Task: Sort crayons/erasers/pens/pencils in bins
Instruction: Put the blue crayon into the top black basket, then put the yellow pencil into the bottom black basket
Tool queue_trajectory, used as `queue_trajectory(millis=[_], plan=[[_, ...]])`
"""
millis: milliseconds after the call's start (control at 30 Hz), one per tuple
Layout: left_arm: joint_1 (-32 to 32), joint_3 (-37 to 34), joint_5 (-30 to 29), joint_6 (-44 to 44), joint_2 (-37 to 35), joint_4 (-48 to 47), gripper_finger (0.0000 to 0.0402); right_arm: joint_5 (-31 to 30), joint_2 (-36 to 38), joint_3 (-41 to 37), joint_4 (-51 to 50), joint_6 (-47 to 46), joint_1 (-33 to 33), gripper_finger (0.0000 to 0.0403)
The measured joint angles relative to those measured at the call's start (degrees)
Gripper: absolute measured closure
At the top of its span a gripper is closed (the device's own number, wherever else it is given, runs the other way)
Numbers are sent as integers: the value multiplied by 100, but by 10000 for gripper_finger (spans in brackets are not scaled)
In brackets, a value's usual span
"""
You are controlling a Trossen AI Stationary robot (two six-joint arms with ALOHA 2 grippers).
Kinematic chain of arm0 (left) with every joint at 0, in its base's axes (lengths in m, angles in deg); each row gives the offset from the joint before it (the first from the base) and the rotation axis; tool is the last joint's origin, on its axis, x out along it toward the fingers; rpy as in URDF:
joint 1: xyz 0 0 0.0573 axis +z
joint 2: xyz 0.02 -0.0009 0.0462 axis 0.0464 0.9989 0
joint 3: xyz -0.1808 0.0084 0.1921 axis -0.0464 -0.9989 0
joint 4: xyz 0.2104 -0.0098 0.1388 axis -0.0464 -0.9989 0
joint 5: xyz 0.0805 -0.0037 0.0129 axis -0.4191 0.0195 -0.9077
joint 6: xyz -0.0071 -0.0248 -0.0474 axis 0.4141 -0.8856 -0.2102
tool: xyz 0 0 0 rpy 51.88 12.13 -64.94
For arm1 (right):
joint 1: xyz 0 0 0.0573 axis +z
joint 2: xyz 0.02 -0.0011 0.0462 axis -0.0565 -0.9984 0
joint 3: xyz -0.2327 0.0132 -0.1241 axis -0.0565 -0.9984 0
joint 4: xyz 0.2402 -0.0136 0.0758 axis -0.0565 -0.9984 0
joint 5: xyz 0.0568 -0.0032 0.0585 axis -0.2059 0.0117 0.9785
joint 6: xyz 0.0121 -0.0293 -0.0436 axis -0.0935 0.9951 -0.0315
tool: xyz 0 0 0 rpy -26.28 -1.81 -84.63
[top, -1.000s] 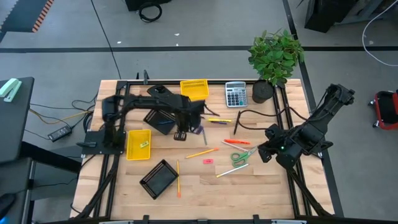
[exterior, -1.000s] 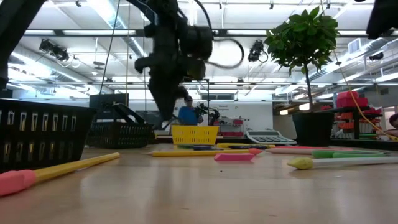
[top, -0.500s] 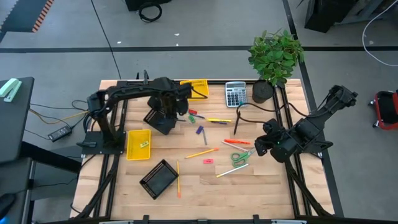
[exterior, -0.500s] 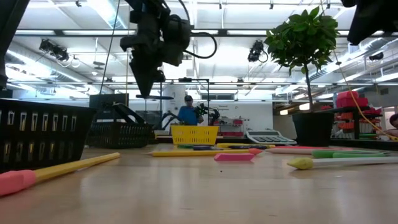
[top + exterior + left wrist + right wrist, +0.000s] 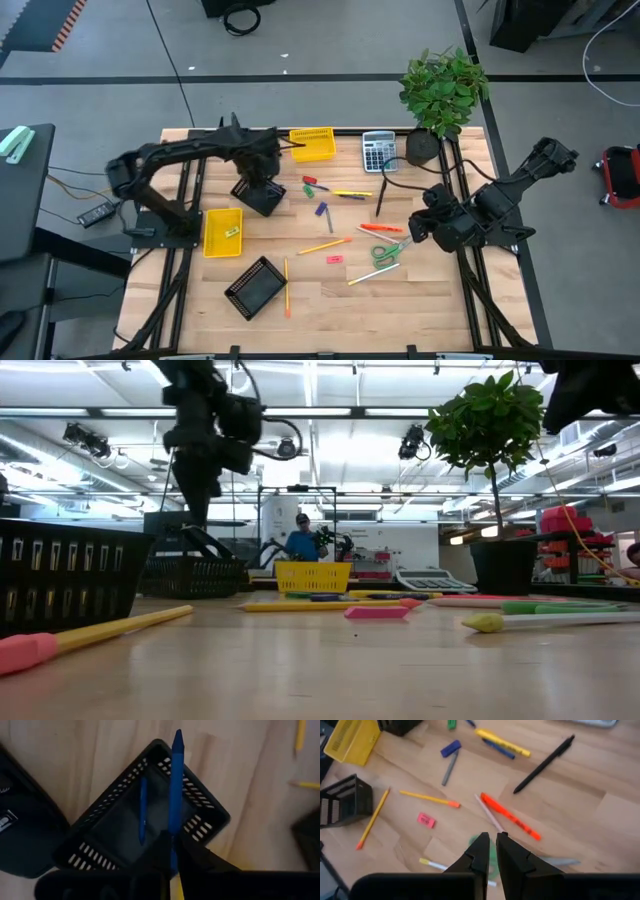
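Both arms are matte black, built of slim tubular links joined by chunky rounded joint housings. The left arm (image 5: 190,155) carries a thin black cable looping beside its wrist, and the right arm (image 5: 500,205) is bulkier at its wrist block. Each ends in two flat, dark, tapering fingers (image 5: 482,851).

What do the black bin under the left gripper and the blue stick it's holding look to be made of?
The black bin looks like moulded plastic with a matte black finish: rows of slots run along its walls. The blue stick held in the left gripper looks like wax, dull and evenly coloured with a blunt cone tip, so probably a crayon.
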Motion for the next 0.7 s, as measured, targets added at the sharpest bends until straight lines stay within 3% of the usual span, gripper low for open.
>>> queue_trajectory(millis=[133, 333, 500, 700], plan=[[-9, -469, -135, -382, -280, 661, 370, -134, -2, 0, 4, 309, -241, 363], [-2, -507, -553, -189, -274, 641, 372, -126, -2, 0, 7, 581, -663, 363], [35, -507, -678, -167, -274, 606, 331, -119, -2, 0, 95, 728, -1092, 363], [21, -505, -685, -386, -275, 373, 273, 445, -26, 0, 1432, 2973, -1608, 355]])
